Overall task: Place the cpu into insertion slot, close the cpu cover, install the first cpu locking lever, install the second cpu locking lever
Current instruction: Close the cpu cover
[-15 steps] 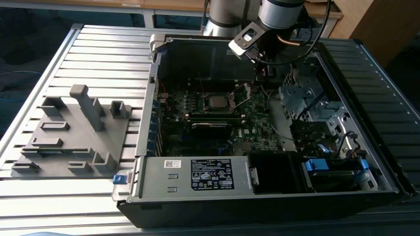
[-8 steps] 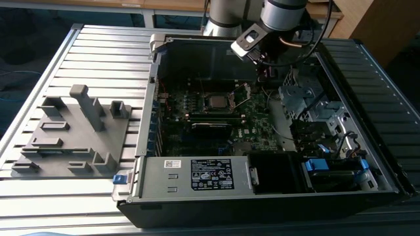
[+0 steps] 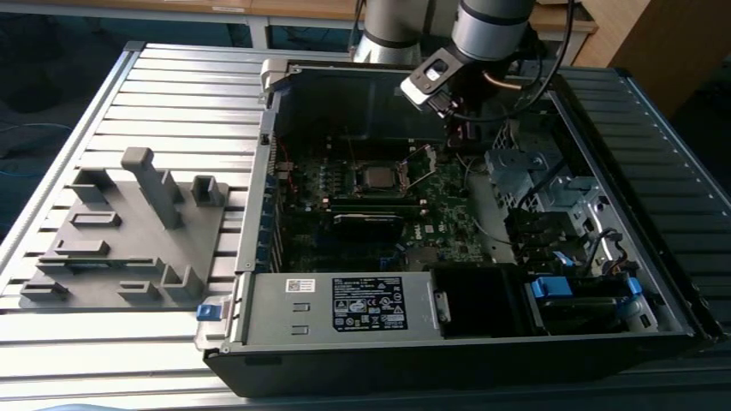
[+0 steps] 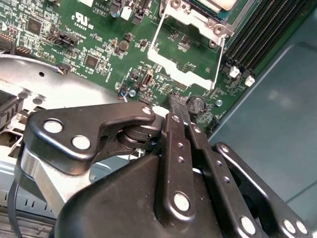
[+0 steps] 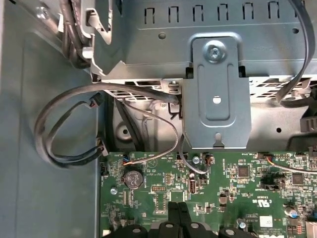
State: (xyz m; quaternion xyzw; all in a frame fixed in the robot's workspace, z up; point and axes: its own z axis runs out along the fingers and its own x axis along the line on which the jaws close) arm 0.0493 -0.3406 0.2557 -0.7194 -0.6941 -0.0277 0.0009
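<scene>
Cpu [image 3: 375, 177] lies flat in the insertion slot [image 3: 355, 176] mid-motherboard. The cpu cover [image 4: 181, 69] stands tilted open on the slot's side toward the exterior view's right, its free bar running crosswise between the slot and the gripper [image 4: 176, 105]. The gripper's fingers are pressed together and hold nothing, with the tips just beside that bar.

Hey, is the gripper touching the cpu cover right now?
Apart. In the second wrist view the shut gripper sits short of the open cpu cover, with green board showing between them.
</scene>
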